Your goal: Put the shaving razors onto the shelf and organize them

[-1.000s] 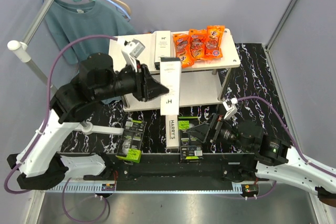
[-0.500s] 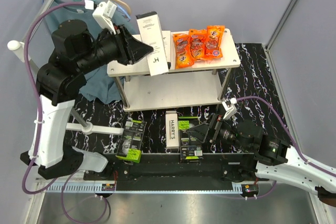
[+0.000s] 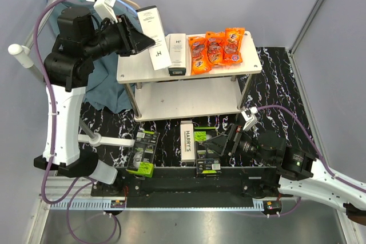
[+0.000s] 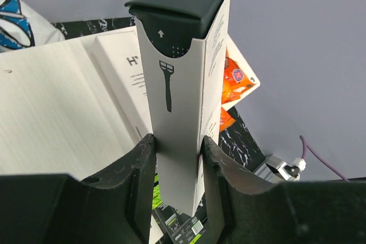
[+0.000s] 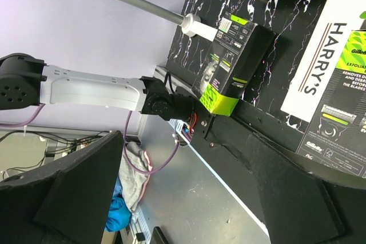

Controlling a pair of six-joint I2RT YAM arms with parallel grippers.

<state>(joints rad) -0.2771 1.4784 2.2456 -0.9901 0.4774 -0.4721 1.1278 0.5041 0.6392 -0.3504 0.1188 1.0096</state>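
One white razor box point(image 3: 178, 54) lies on the shelf point(image 3: 136, 70); a second box point(image 3: 153, 37) tilts above it.

1. Showing the foot of the held box point(image 4: 180, 95) between the left fingers point(image 4: 137, 192), both running off the bottom edge of the left wrist view.
2. Covering most of the packets point(image 4: 237, 78) and a corner of the flat box point(image 4: 120, 72) behind that held box.
3. Cutting the Harry's box point(image 5: 320, 67) and the black box point(image 5: 343, 135) at the right edge of the right wrist view.
4. Showing the right fingers point(image 5: 74, 198) only as dark blurs.
5. Losing the right arm point(image 3: 326, 181) past the bottom-right corner of the top view, and part of the shirt point(image 3: 108, 92) behind the left arm point(image 3: 63, 118).
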